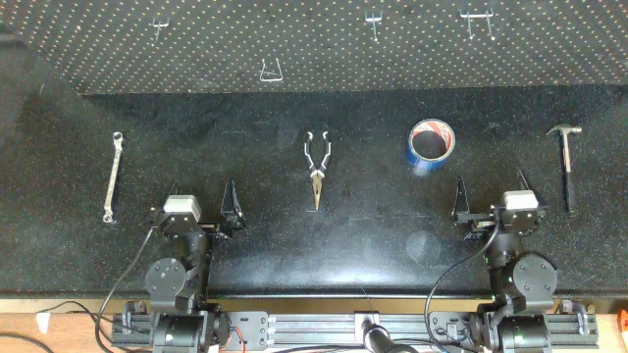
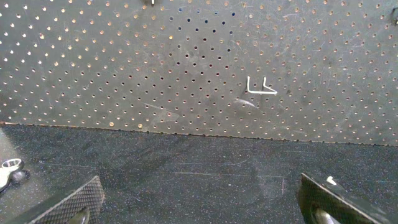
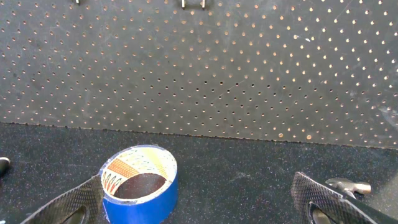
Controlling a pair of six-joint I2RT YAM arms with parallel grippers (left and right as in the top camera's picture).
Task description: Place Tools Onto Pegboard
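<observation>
Four tools lie on the black mat in the top view: a silver wrench at the left, pliers in the middle, a blue tape roll, and a hammer at the right. The pegboard stands behind them with bare wire hooks. My left gripper is open near the front, between the wrench and the pliers. My right gripper is open in front of the tape. The right wrist view has the tape roll close ahead and the hammer head by one finger.
More hooks hang along the top of the pegboard. The left wrist view faces a wire hook on the pegboard, with the wrench end at the edge. Bare mat lies between the two arms.
</observation>
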